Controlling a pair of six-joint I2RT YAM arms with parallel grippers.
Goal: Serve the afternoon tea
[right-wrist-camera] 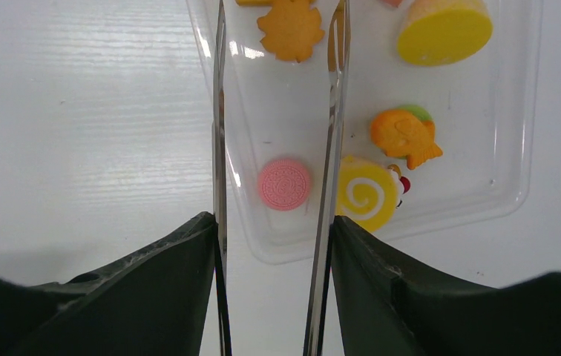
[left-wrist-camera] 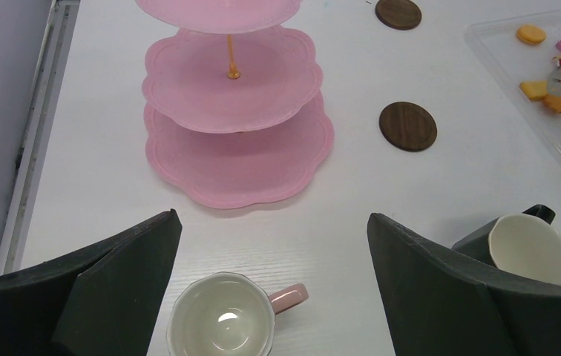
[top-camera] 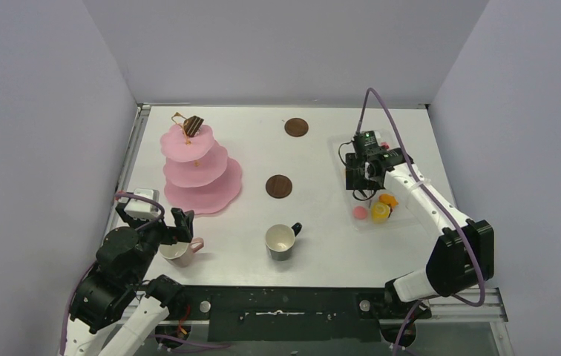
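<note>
Near left corner of the bench: left gripper (left-wrist-camera: 271, 219) hangs over the pink mug (left-wrist-camera: 222, 319), its fingers spread wide on either side and clear of it. The mug stands upright with its handle toward the right edge, and its near rim is cut off in the wrist view.
Left arm: folded low over its base, gripper nearly level. In the top view it covers the mug's left side.
Near edge, middle: black mug (top-camera: 282, 242) stands upright, pale inside. One left finger hides part of it in the wrist view.
Right side, near end: clear tray (right-wrist-camera: 507, 111) holds a pink cookie (right-wrist-camera: 284, 184), a yellow swirl roll (right-wrist-camera: 366, 202) and an orange fish pastry (right-wrist-camera: 404, 137). A leaf biscuit (right-wrist-camera: 290, 28) and a yellow cake (right-wrist-camera: 444, 30) lie farther along, both cut off at the top of the wrist view.
Right gripper (right-wrist-camera: 274, 222): clamped on the long metal tongs (right-wrist-camera: 219, 148), one finger pressing each blade from outside.
Tongs: blades apart, the pink cookie seen between them. Their tips run out of the wrist view, and in the top view the gripper hides them.
Right arm: stretched along the right edge, elbow raised, wrist bent down over the tray.
Middle: near coaster (top-camera: 278, 186) lies flat.
Left side, beyond the pink mug: pink three-tier stand (top-camera: 199, 178) stands upright. A dark pastry (top-camera: 193, 124) on its top tier is too small to make out.
Far edge, middle: far coaster (top-camera: 297, 127) lies flat.
</note>
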